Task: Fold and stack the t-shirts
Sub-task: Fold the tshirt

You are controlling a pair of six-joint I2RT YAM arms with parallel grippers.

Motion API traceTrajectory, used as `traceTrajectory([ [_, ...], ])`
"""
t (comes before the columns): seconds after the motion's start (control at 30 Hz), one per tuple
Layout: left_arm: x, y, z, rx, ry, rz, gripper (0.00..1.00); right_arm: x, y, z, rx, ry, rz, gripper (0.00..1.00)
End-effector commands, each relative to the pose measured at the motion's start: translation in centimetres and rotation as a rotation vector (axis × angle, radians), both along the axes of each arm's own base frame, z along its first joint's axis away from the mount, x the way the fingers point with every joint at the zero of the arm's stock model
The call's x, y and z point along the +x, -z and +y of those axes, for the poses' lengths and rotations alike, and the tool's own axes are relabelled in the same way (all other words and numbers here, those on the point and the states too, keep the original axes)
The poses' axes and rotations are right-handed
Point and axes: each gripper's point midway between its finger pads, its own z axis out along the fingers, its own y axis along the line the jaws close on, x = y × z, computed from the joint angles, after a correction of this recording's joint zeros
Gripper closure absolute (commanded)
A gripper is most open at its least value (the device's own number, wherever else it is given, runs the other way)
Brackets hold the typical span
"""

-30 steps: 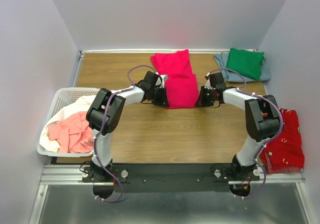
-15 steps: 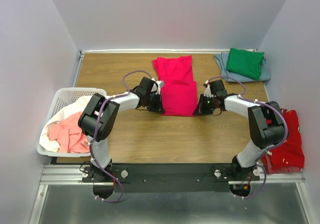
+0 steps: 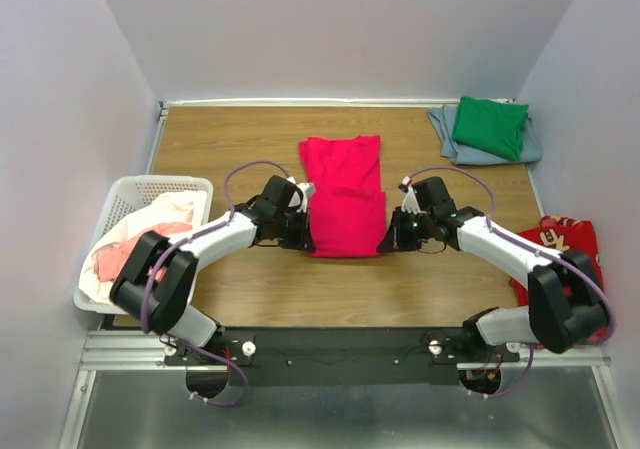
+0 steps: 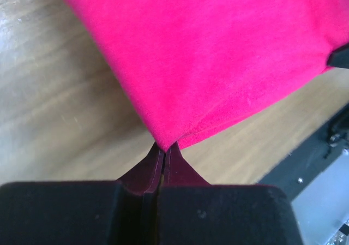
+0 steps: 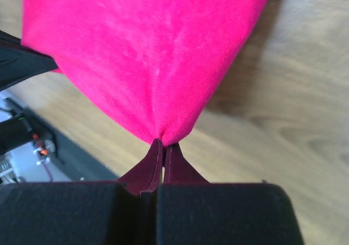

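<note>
The crimson-pink t-shirt (image 3: 343, 191) lies partly folded in the middle of the table, its near half doubled over. My left gripper (image 3: 300, 231) is shut on its near left corner (image 4: 163, 141). My right gripper (image 3: 392, 233) is shut on its near right corner (image 5: 163, 136). Both hold the cloth edge just above the wood. A green t-shirt (image 3: 489, 126) lies folded on a grey-blue one (image 3: 448, 134) at the far right. Salmon-pink (image 3: 120, 259) and white (image 3: 172, 211) shirts lie in the basket.
A white lattice basket (image 3: 133, 187) stands at the left table edge. A red patterned cloth (image 3: 572, 249) hangs off the right edge. Walls close in the table on the left, back and right. Bare wood (image 3: 220, 139) shows at the far left.
Both grippers have pulled the shirt's folded edge toward the near side of the table. The whole shirt has slid nearer with them.
</note>
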Motion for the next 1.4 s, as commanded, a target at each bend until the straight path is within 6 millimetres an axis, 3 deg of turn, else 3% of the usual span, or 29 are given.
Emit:
traceTrajectory([
  [0.0, -0.5, -3.9, 1.6, 0.069, -0.074, -0.05, 1.0, -1.5, -3.2, 0.1, 0.039, 0.032, 0.013, 0.99],
  [0.23, -1.2, -10.0, 1.5, 0.024, -0.118, -0.121, 1.0, -1.6, -8.1, 0.3, 0.058, 0.02, -0.042, 0.99],
  [0.4, -0.8, -11.7, 1.8, 0.034, -0.141, -0.15, 1.0, 0.2, -11.5, 0.4, 0.045, 0.024, -0.122, 0.99],
  [0.53, 0.3, -12.2, 2.0, 0.059, -0.172, -0.178, 1.0, 3.0, -13.0, 0.2, -0.004, 0.054, -0.197, 0.99],
  [0.57, 1.1, -12.1, 2.7, 0.1, -0.214, -0.194, 1.0, 4.0, -14.2, 0.4, -0.001, 0.058, -0.236, 0.99],
  [0.63, 2.4, -13.1, 3.0, 0.119, -0.259, -0.227, 1.0, 5.6, -13.7, 0.2, -0.053, 0.072, -0.247, 0.99],
  [0.7, 3.7, -12.7, 3.1, 0.162, -0.287, -0.237, 1.0, 6.9, -13.9, 0.4, -0.07, 0.069, -0.264, 0.99],
  [0.73, 4.5, -13.1, 2.8, 0.159, -0.291, -0.249, 1.0, 7.6, -13.0, 0.6, -0.093, 0.06, -0.257, 0.99],
  [0.77, 5.1, -12.2, 2.6, 0.189, -0.293, -0.236, 1.0, 8.1, -12.6, 0.7, -0.103, 0.058, -0.257, 0.99],
  [0.83, 6.4, -12.5, 2.1, 0.201, -0.293, -0.252, 1.0, 9.6, -11.7, 0.9, -0.129, 0.053, -0.267, 0.99],
  [0.87, 7.1, -11.5, 2.1, 0.234, -0.3, -0.243, 1.0, 10.2, -11.6, 1.0, -0.136, 0.052, -0.274, 0.99],
  [0.93, 8.5, -11.8, 2.0, 0.254, -0.316, -0.263, 1.0, 11.8, -11.6, 0.9, -0.157, 0.068, -0.307, 0.99],
  [1.0, 9.5, -10.8, 2.2, 0.29, -0.33, -0.252, 1.0, 13.2, -10.6, 1.0, -0.176, 0.078, -0.302, 0.99],
  [1.07, 10.6, -10.4, 2.2, 0.301, -0.347, -0.258, 1.0, 15.0, -11.3, 1.3, -0.174, 0.091, -0.34, 0.99],
  [1.1, 11.1, -10.3, 2.4, 0.31, -0.36, -0.26, 1.0, 16.0, -10.3, 1.3, -0.189, 0.096, -0.325, 0.99],
  [1.17, 12.3, -10.0, 2.7, 0.338, -0.372, -0.269, 1.0, 17.7, -10.8, 1.8, -0.181, 0.098, -0.352, 0.99],
  [1.23, 13.9, -10.6, 3.1, 0.346, -0.392, -0.292, 1.0, 19.0, -9.2, 2.2, -0.198, 0.091, -0.328, 0.99],
  [1.3, 15.0, -10.0, 3.3, 0.367, -0.392, -0.289, 1.0, 20.6, -9.8, 2.6, -0.193, 0.094, -0.354, 0.99],
  [1.37, 16.5, -9.9, 3.4, 0.373, -0.4, -0.303, 1.0, 21.7, -8.4, 2.8, -0.208, 0.09, -0.337, 0.99],
])
